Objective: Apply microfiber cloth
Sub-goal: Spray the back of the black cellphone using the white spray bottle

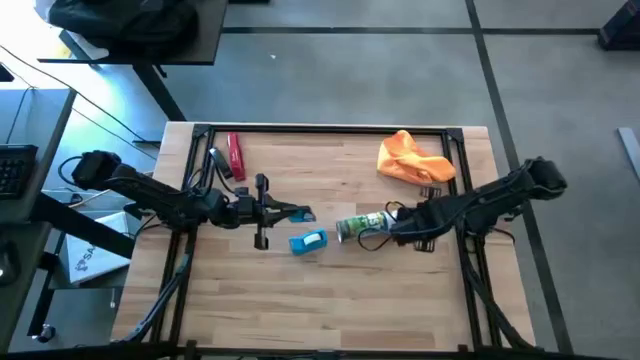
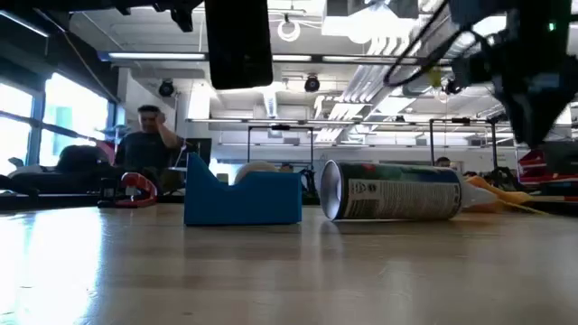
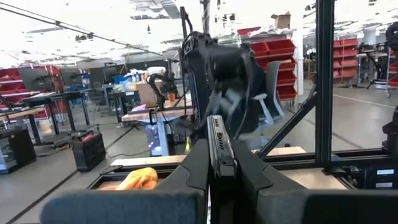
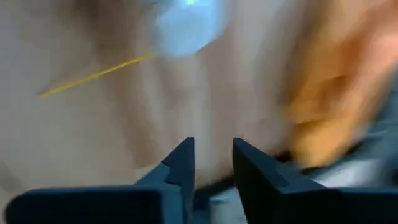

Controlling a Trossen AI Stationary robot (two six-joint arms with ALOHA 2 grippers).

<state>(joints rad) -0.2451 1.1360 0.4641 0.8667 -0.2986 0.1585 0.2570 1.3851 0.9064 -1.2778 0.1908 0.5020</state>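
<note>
The orange microfiber cloth [image 1: 413, 160] lies bunched on the table's far right part; it also shows in the left wrist view [image 3: 140, 179] and as an orange blur in the right wrist view [image 4: 336, 93]. My left gripper [image 1: 285, 213] is over the table's middle, shut on a black phone [image 2: 239, 41] held high above the wood. My right gripper [image 1: 397, 222] hovers between the cloth and a lying can; its fingers [image 4: 214, 162] stand a little apart with nothing between them. My left gripper pinches the phone's two flat faces between its two fingers, so the thin edge [image 3: 219, 140] faces the wrist camera. The fingers reach level from the table's left. The phone stands on edge, lifted clear of the table.
A green-labelled can [image 1: 362, 226] lies on its side at mid-table, right beside my right gripper. A small blue block [image 1: 307, 242] sits just left of it. A red item [image 1: 236, 157] lies at the far left. A black frame [image 1: 330, 130] borders the tabletop.
</note>
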